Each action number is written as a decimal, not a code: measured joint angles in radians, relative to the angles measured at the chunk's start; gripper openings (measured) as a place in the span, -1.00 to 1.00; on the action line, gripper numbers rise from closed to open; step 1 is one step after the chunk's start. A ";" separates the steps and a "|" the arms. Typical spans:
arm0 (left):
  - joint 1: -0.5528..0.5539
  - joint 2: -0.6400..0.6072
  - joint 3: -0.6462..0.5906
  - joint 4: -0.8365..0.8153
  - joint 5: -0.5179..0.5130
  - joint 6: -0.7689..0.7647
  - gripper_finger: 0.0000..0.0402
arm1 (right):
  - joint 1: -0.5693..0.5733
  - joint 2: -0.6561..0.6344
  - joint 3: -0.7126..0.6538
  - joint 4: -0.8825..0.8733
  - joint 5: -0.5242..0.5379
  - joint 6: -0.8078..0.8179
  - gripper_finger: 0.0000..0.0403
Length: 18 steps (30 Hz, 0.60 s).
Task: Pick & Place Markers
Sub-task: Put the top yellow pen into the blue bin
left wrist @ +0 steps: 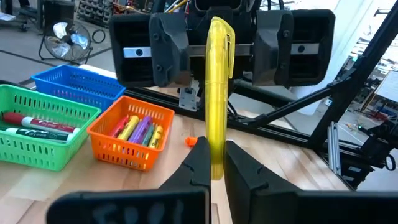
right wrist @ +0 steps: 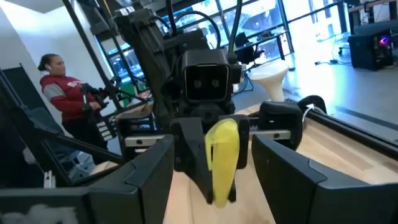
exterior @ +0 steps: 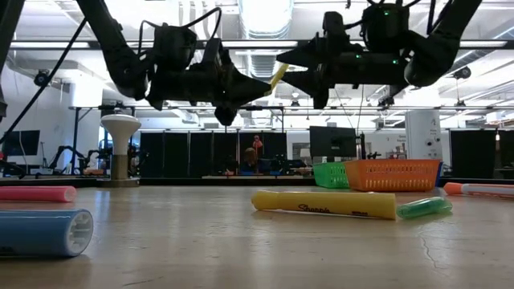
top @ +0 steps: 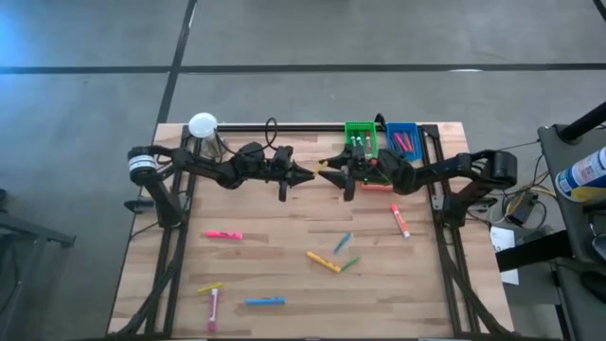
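yellow marker (left wrist: 217, 93) capped, pinched by left gripper (left wrist: 214, 165); right gripper (right wrist: 214, 168) spread around it.

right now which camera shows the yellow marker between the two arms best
The left wrist view: the yellow marker stands full length, clamped in the left pincer, facing the open right pincer. The right wrist view shows only its cap end, the low view a sliver, the high view almost nothing.

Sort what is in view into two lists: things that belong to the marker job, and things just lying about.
Job:
yellow marker, shut in the left gripper
right gripper, open around it
loose markers on the table
green bin, blue bin, orange bin

Lying about:
white stand
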 joint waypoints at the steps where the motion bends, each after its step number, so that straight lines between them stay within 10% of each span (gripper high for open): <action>1: 0.000 0.000 0.000 0.000 0.000 0.000 -0.92 | 0.000 0.007 0.005 -0.002 -0.001 -0.005 0.02; 18: -0.003 -0.002 -0.001 0.004 -0.001 -0.020 -0.84 | 0.008 0.000 0.015 -0.003 -0.001 -0.061 -0.75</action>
